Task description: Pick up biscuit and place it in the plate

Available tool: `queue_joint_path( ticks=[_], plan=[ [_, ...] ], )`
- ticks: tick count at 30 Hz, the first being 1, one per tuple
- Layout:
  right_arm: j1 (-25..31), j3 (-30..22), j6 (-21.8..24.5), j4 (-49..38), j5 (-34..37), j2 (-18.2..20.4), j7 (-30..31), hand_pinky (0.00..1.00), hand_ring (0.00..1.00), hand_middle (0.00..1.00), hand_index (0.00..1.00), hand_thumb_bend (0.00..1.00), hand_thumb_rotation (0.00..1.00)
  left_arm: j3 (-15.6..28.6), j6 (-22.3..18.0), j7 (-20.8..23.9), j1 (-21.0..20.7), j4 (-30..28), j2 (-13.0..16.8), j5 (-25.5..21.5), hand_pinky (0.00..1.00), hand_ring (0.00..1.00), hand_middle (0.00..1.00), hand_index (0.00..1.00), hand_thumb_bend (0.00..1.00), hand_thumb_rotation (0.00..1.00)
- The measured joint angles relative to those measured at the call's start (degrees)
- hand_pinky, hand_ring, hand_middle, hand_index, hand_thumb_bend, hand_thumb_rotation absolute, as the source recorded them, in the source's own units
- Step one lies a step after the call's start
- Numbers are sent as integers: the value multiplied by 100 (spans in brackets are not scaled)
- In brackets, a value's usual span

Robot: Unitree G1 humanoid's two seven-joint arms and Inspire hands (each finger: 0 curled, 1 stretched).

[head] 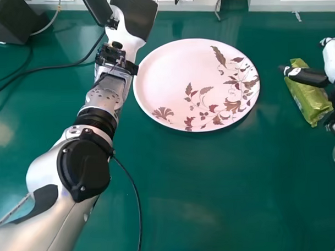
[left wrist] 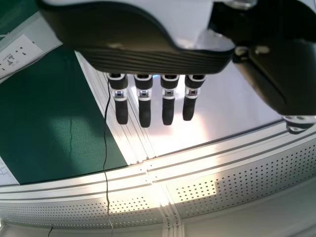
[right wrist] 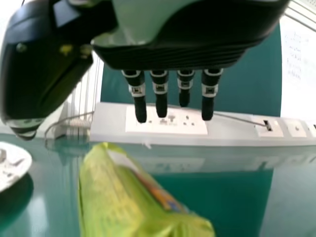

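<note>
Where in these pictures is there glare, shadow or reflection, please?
Head view: pale glare on the green table near the left edge, a dark shadow along the lower right rim of the plate; left wrist view: strong glare beyond the left hand and on part of the perforated panel; right wrist view: the glossy table mirrors the socket strip.

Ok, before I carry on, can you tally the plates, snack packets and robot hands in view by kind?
Round pale pink plate with a leaf pattern: 1
Shiny yellow-green packet: 1
Black-and-white robot hands, left hand and right hand: 2
Total: 4
</note>
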Motion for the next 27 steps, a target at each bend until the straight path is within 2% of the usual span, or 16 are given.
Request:
queue_joint_path(
  ticks=[12, 15, 22, 27],
  plan=[
    [-222, 234, -17, 501, 144, -12, -93, 83, 91, 93, 89, 100, 77, 0, -1, 0, 0, 0, 0, -1, 91, 91, 95, 95, 96, 55],
    [-292, 293, -19, 561, 153, -16, -113, 87, 92, 95, 89, 100, 76, 0, -1, 0, 0, 0, 0, 0, 90, 91, 95, 95, 96, 56],
    [-358, 411, -108, 783, 241, -33, -134, 87, 93, 95, 89, 100, 79, 1, -1, -2, 0, 0, 0, -4, 89, 91, 95, 95, 99, 58],
    [-436, 470, -173, 982, 328, -48, -142, 84, 92, 94, 90, 100, 78, 1, -1, -1, 0, 0, 0, -3, 90, 91, 95, 95, 100, 59]
  ],
)
